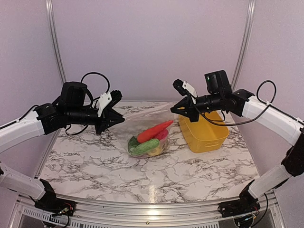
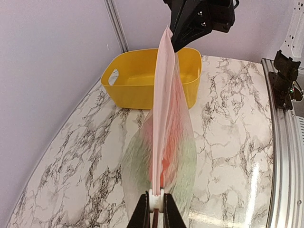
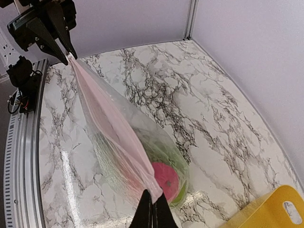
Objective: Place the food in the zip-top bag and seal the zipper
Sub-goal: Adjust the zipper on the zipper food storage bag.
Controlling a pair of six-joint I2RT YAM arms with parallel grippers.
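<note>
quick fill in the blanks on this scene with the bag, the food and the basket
1. The food sits ___ the clear bag.
2. The basket is coloured ___.
3. The left gripper and right gripper both pinch the bag's zipper, one at each ___.
Missing words: inside; yellow; end.

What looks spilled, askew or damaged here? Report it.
Nothing stands out. The zip-top bag is stretched between the left gripper and the right gripper, the food inside it, none loose on the marble table. The yellow basket stands upright.
</note>
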